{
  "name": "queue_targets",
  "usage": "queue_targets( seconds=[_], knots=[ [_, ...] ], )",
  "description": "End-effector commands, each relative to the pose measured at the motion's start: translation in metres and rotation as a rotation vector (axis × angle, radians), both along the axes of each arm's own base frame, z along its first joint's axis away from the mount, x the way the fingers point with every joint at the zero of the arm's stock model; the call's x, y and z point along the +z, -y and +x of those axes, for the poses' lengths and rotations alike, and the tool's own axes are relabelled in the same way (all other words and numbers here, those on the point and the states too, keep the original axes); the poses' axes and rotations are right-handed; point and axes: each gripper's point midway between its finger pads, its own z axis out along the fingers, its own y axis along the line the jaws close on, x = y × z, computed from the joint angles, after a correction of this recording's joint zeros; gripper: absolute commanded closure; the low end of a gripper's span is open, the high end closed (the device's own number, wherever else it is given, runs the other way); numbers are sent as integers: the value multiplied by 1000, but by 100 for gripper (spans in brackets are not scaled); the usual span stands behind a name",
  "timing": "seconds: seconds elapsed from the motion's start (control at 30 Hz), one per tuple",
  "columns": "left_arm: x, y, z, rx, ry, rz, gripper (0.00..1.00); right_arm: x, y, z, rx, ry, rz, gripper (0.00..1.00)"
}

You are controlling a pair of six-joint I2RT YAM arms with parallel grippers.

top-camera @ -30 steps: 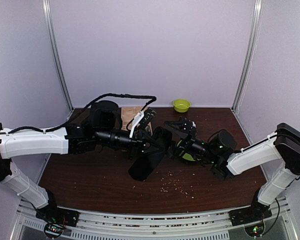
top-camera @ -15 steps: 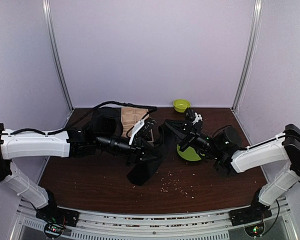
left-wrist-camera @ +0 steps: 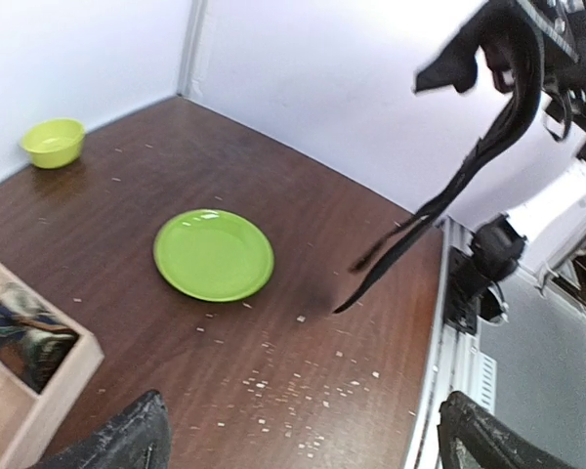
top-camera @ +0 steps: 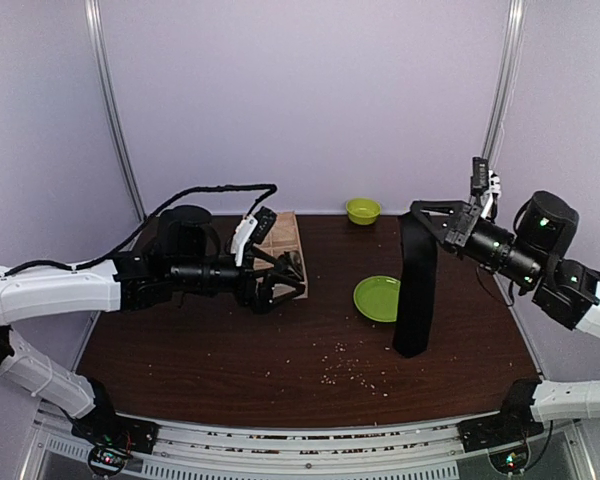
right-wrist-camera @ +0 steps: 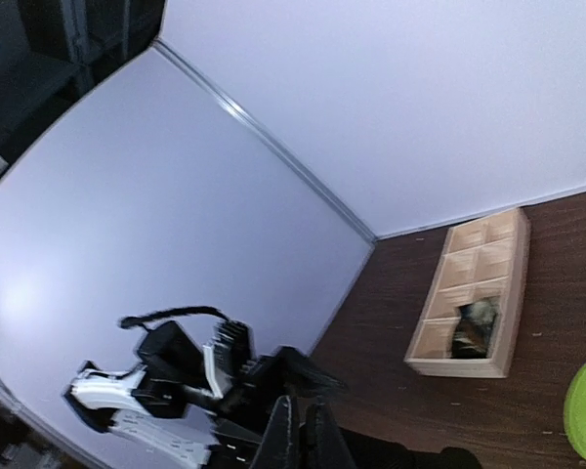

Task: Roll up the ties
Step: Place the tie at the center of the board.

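Note:
One black tie [top-camera: 416, 290] hangs straight down from my right gripper [top-camera: 420, 212], which is raised at the right and shut on the tie's top end. The tie's lower tip reaches the table just right of the green plate [top-camera: 380, 298]. In the left wrist view the same tie [left-wrist-camera: 493, 137] dangles at the upper right. In the right wrist view the right gripper [right-wrist-camera: 303, 442] shows its fingers pressed together, with dark fabric below them. My left gripper [top-camera: 288, 282] is raised well above the table's left half, open and empty, well left of the tie. Its fingertips [left-wrist-camera: 127, 445] stand far apart.
A small green bowl [top-camera: 363, 210] sits at the back wall. A wooden compartment box [top-camera: 280, 235] lies at the back left, with something rolled in one cell [left-wrist-camera: 24, 332]. Pale crumbs [top-camera: 350, 370] are scattered near the front of the brown table [top-camera: 180, 350].
The left gripper let go of the tie, opened wide and drew back to the left. The right gripper shut on the tie and lifted it up and to the right, so it now hangs.

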Motion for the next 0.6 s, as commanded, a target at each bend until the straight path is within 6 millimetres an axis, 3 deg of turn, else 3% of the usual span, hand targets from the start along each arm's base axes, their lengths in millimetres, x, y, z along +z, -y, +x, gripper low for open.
queue_targets(
  seconds=[0.0, 0.13, 0.23, 0.4, 0.57],
  knots=[
    [8, -22, 26, 155, 36, -1, 2, -77, 76, 9, -268, -55, -501, 100],
    [5, -35, 41, 235, 29, 15, 2, -73, 146, 5, -529, -36, -686, 99],
    [0, -43, 49, 278, 24, 35, 2, -80, 164, 12, -602, -44, -854, 100],
    [-8, -66, 68, 403, 11, 72, 2, -106, 136, 36, -529, -76, -1084, 100],
    [-17, -100, 80, 526, -21, 63, 2, -127, 57, 41, -397, 48, -1248, 100]
  ],
)
